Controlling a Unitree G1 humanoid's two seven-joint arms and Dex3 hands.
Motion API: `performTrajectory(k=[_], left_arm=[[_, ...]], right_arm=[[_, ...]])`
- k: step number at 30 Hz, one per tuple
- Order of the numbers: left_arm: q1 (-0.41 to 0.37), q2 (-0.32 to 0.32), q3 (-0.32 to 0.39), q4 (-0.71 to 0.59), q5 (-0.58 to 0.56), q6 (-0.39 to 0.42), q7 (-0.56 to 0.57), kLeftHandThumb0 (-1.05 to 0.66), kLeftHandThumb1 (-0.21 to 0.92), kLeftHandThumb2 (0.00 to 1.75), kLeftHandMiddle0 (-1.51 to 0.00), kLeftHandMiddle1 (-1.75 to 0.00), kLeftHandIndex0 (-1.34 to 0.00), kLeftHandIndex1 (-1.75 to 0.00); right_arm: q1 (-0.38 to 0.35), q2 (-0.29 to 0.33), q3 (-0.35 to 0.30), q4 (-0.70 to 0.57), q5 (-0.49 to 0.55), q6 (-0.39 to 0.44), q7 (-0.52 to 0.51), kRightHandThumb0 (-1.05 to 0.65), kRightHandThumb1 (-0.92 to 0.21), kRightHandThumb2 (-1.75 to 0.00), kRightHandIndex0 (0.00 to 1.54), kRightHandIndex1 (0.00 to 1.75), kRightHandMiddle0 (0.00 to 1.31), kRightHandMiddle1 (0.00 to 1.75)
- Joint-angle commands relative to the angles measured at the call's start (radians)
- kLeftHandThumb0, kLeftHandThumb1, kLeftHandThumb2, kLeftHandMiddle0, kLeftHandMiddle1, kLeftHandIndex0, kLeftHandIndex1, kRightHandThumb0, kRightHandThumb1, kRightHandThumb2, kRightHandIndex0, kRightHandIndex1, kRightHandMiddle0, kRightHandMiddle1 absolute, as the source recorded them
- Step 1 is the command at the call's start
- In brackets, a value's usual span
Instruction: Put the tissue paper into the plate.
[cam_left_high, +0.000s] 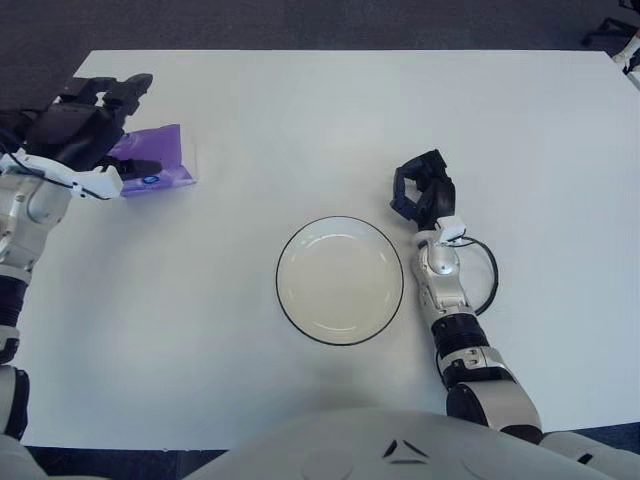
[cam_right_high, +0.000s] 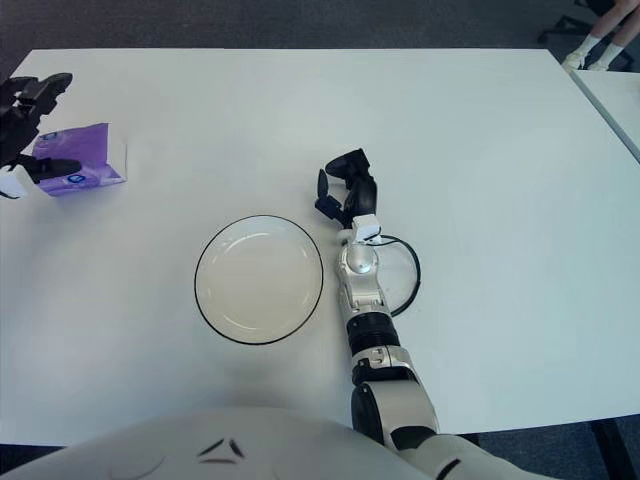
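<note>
A purple tissue paper packet (cam_left_high: 153, 160) was seen lying on the white worktop (cam_left_high: 300, 120) at its far left, well apart from the plate (cam_left_high: 340, 280). A small round blue mark was visible on the packet's near face, but no writing could be read. The left hand (cam_left_high: 80, 125) was placed just left of the packet, fingers spread and holding nothing. The right hand (cam_left_high: 423, 190) was shown just beyond the plate's right rim, fingers curled with nothing gripped.

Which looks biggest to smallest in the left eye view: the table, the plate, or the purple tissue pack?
1. Table
2. Plate
3. Purple tissue pack, partly hidden by the left hand
</note>
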Motion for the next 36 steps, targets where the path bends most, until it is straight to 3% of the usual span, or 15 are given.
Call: performTrajectory(k=[1,14,36], left_arm=[[-0.033,0.004,-0.015,0.047,-0.007,-0.01,-0.018,-1.05,0.6,0.66,0.0,-0.03,0.0,0.0],[-0.122,-0.012,-0.074,0.172,0.017,-0.024,-0.021,-1.05,0.59,0.64,0.0,0.0,0.0,0.0],[-0.34,-0.075,-0.175,0.34,-0.013,0.043,-0.261,-1.05,0.6,0.54,0.0,0.0,0.0,0.0]], right_arm=[[0.107,-0.001,-0.015,0.12,0.013,0.035,-0.003,-0.4,-0.6,-0.97,0.62,1.38,0.39,1.75],[0.111,-0.005,-0.007,0.116,-0.001,0.038,-0.017,-0.39,-0.62,-0.95,0.61,1.38,0.38,1.75],[0.116,0.006,-0.017,0.113,0.016,0.036,-0.011,-0.4,-0.58,-0.99,0.62,1.39,0.4,1.75]])
